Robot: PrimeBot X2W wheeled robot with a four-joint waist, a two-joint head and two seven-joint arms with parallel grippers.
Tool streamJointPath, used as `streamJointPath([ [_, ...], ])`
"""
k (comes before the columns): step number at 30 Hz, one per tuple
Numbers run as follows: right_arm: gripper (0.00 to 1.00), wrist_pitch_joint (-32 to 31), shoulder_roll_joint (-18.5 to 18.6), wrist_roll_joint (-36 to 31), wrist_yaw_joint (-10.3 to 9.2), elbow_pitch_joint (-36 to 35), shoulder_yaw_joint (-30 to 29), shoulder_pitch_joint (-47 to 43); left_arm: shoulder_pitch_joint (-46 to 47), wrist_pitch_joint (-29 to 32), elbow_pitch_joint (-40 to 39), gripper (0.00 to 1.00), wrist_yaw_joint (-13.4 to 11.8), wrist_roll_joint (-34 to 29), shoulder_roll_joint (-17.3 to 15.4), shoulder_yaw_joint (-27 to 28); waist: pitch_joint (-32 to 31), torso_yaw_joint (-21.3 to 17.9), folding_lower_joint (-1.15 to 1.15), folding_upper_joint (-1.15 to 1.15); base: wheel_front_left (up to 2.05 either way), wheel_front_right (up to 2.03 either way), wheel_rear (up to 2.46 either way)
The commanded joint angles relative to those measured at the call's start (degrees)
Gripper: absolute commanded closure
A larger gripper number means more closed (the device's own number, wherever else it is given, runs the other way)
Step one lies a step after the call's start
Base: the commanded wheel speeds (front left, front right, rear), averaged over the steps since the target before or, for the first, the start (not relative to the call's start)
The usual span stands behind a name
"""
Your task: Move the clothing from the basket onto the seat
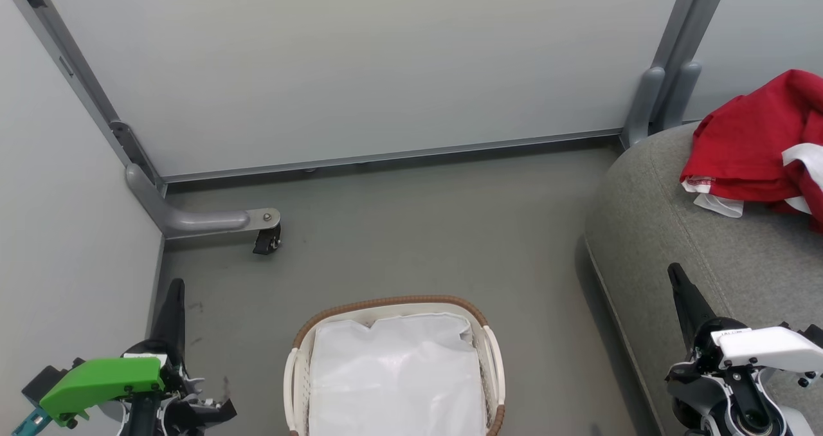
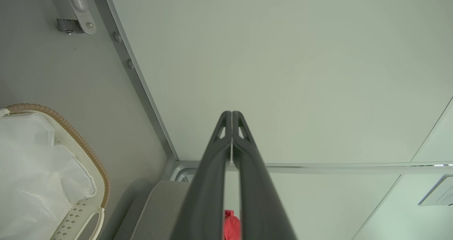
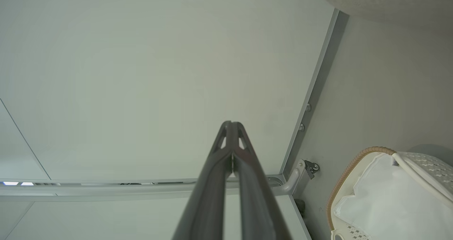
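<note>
- Two grippers stand at the near corners of the head view. Each has its long dark fingers pressed together with nothing between them.
- One left gripper (image 1: 173,292) is at the near left, close to the pale left wall panel (image 1: 64,243), and its fingers point away from the robot.
- One castor (image 1: 267,238) sits under a grey bracket foot on the floor (image 1: 418,230). It is far left, beyond the left gripper and apart from it.
- One basket (image 1: 392,303) rests on the floor at near centre, between the two grippers and touching neither. It has a brown woven rim, and one white liner (image 1: 398,372) lies crumpled across its inside.
- One seat (image 1: 669,230) is on the right, its rounded edge facing the basket across a strip of floor.
- One right gripper (image 1: 675,275) is at the near right, its closed tips showing against the seat's grey fabric.
- One red garment (image 1: 752,137) with white trim lies bunched on the seat at the far right. It is beyond the right gripper, not touching it, and well apart from the basket.
</note>
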State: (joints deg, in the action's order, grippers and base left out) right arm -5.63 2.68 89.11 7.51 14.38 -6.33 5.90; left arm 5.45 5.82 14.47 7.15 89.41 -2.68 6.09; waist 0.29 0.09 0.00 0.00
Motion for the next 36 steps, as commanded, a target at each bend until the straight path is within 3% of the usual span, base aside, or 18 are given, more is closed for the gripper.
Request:
streamJointPath([
  [1,1.0,-0.5,0.3,1.2,-0.04,-0.4,-0.2,0.5,1.1,0.3,-0.4,1.0,0.5,1.1,-0.4,0.4,0.0,0.0,0.0,0.0,0.0,0.0,0.0],
  [36,1.0,-1.1,0.4,3.4,-0.04,-0.5,-0.3,0.5,1.1,0.9,-0.5,1.0,0.5,3.1,-0.4,0.6,-0.1,-0.1,0.0,0.0,0.0,0.0,0.0],
])
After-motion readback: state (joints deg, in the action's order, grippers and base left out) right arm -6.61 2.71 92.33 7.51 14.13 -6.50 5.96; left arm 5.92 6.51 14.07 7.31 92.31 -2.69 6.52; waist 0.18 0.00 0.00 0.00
